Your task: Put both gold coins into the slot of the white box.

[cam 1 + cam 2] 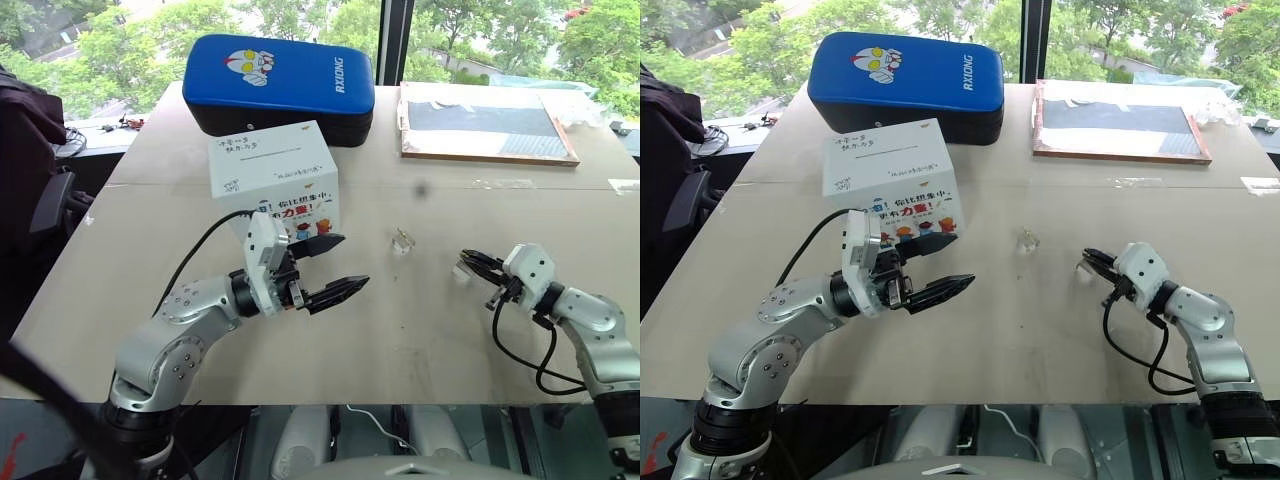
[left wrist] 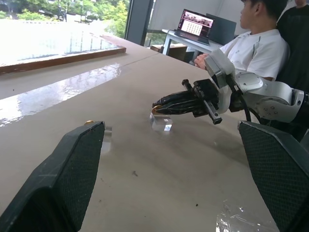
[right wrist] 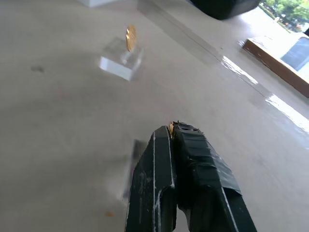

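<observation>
The white box (image 1: 275, 185) with red and blue lettering stands left of the table's middle, its slot (image 1: 268, 153) a thin line on the top face. My left gripper (image 1: 352, 262) hovers open just in front of the box, nothing between its fingers. One gold coin (image 3: 130, 37) stands upright in a small clear block (image 1: 402, 241) mid-table. My right gripper (image 1: 465, 257) is shut farther right, low over a second clear block (image 1: 461, 271). A thin gold edge of the other gold coin (image 3: 170, 126) shows pinched between its fingertips.
A blue padded case (image 1: 280, 80) lies behind the box. A wood-framed dark board (image 1: 485, 122) sits at the back right. In the left wrist view a seated person (image 2: 256, 46) and a laptop (image 2: 195, 24) are beyond the table's right side.
</observation>
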`<act>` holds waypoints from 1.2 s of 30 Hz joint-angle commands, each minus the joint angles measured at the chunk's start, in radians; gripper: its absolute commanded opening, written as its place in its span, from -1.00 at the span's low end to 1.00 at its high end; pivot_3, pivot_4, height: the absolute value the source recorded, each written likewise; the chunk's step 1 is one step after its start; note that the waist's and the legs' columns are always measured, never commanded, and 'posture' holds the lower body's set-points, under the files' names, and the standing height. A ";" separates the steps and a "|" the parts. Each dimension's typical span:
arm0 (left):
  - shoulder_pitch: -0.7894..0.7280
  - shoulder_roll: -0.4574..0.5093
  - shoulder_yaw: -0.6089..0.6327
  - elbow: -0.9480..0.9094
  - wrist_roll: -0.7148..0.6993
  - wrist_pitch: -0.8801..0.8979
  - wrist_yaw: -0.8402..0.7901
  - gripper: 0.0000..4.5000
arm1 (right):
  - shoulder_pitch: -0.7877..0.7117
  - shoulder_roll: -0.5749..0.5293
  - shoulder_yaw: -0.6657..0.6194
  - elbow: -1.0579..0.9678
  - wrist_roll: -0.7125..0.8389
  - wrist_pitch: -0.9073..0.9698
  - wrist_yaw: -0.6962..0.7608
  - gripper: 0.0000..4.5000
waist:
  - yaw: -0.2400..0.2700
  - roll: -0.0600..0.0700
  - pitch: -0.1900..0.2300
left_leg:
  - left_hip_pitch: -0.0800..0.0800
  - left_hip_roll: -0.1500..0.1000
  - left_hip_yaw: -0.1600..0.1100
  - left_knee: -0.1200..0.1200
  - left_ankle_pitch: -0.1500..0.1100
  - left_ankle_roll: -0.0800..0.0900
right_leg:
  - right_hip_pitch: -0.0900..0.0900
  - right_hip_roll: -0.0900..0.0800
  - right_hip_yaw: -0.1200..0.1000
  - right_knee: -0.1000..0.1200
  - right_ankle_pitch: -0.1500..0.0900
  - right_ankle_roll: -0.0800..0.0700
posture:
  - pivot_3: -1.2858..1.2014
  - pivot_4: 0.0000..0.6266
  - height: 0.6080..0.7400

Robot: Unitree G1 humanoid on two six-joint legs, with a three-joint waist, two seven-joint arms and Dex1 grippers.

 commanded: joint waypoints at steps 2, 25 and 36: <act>-0.026 -0.010 0.012 -0.009 -0.015 -0.004 0.011 1.00 | -0.020 0.042 -0.056 -0.168 0.242 0.234 -0.007 -0.99 | -0.002 0.000 0.000 | 0.000 0.000 0.000 0.000 0.000 0.000 | 0.000 0.000 0.001 0.001 0.000 0.001 | 0.03 -0.52 1.00; -0.126 -0.284 0.139 0.049 -0.560 0.104 0.264 -0.22 | -0.223 0.441 0.048 -0.600 1.112 0.778 -0.532 -1.00 | -0.005 0.000 0.000 | -0.001 -0.001 -0.003 0.001 0.000 0.000 | 0.000 0.000 -0.002 0.003 0.001 0.001 | 0.03 -0.52 1.00; -0.117 -0.269 0.118 0.036 -0.581 0.115 0.250 -0.22 | -0.235 0.443 0.106 -0.601 0.992 0.736 -0.447 -1.00 | -0.024 0.000 0.000 | -0.001 -0.001 -0.003 0.000 0.000 0.000 | 0.000 0.001 -0.002 0.003 0.000 0.001 | 0.03 -0.52 1.00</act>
